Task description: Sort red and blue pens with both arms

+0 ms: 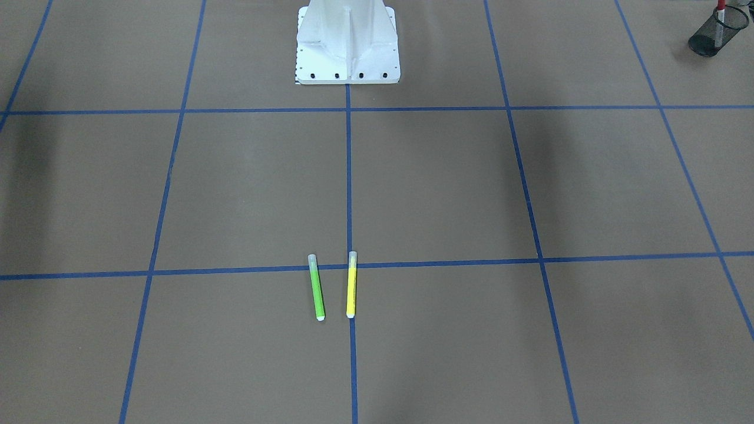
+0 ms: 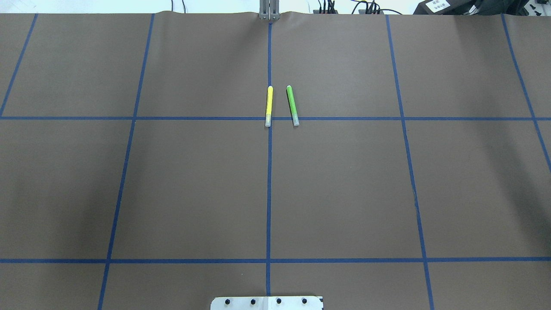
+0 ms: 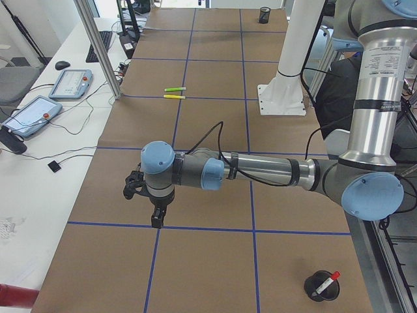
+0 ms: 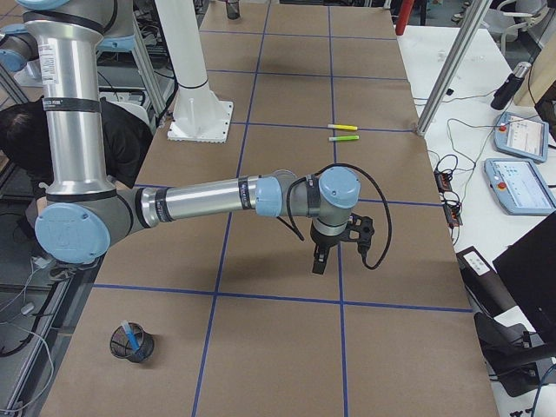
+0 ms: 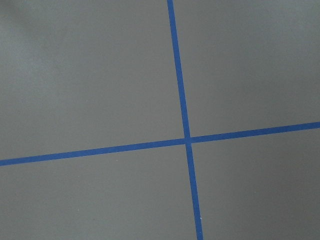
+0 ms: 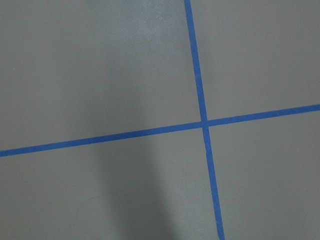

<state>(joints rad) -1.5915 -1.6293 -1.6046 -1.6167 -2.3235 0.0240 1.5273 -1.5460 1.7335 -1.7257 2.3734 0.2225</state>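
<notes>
The red pen (image 3: pixel 328 281) stands in a black mesh cup (image 3: pixel 311 288) near the table's end on my left, and it also shows at the corner of the front view as red pen (image 1: pixel 718 20). The blue pen (image 4: pixel 129 334) stands in another mesh cup (image 4: pixel 144 347) at the table's end on my right. My left gripper (image 3: pixel 156 219) hangs over a tape crossing, far from its cup; I cannot tell whether it is open or shut. My right gripper (image 4: pixel 319 261) hangs the same way above the brown mat; I cannot tell its state either. Both wrist views show only mat and blue tape.
A green marker (image 2: pixel 292 105) and a yellow marker (image 2: pixel 269 106) lie side by side at the far middle of the table. The white pedestal (image 1: pixel 347 50) stands at the robot's side. Tablets and cables (image 3: pixel 49 98) lie on the white bench beyond the mat.
</notes>
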